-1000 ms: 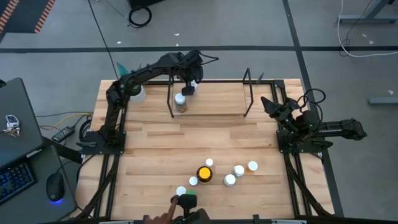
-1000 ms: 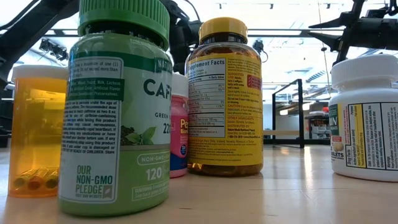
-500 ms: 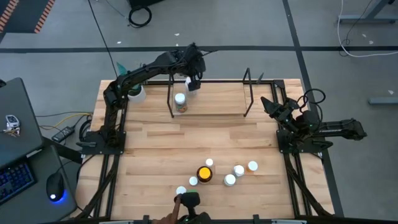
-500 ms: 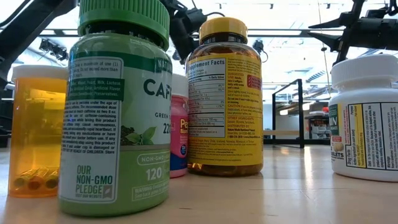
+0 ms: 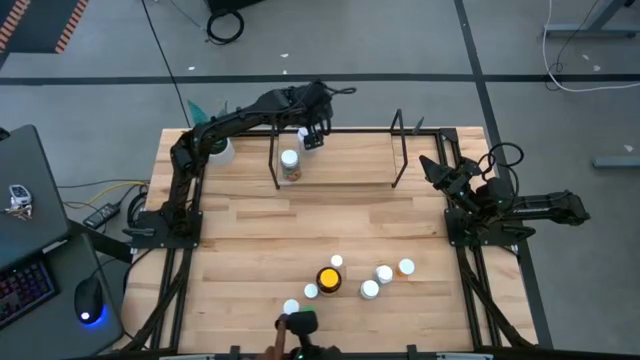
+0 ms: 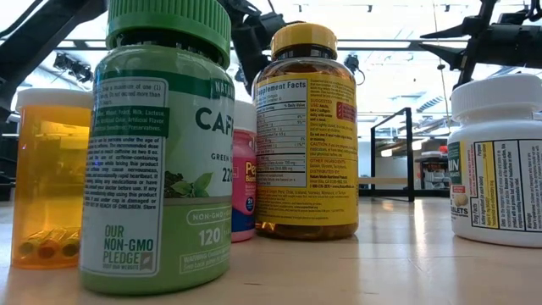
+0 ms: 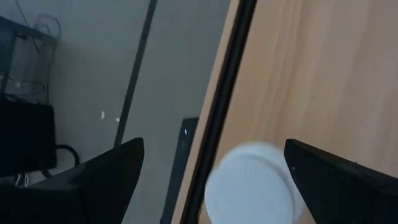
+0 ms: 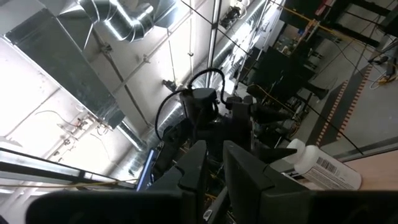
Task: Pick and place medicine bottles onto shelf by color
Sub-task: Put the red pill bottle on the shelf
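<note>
- The wooden table (image 5: 320, 225) lies under me, and both my arms are mounted at its sides.
- The shelf (image 5: 335, 160) stands along the far edge, thin black rods on a pale base.
- My left arm reaches over the shelf's left end; my left gripper (image 5: 312, 135) hangs above it with its fingers (image 7: 106, 180) spread wide, holding nothing.
- My right arm waits folded at the right edge, its right gripper (image 5: 432, 168) pressed nearly together on nothing, pointing inward across the table and only a little upward.
- Two white-capped bottles stand upright on the shelf, one just beside the left upright loop and another just below my left gripper; its cap (image 7: 252, 183) shows between my spread fingers.
- Near the front edge stand the other medicine bottles: the amber bottle with yellow cap (image 5: 328, 278), the green-capped bottle (image 6: 161, 144), and white-capped ones (image 5: 383, 273) clustered close around.
</note>
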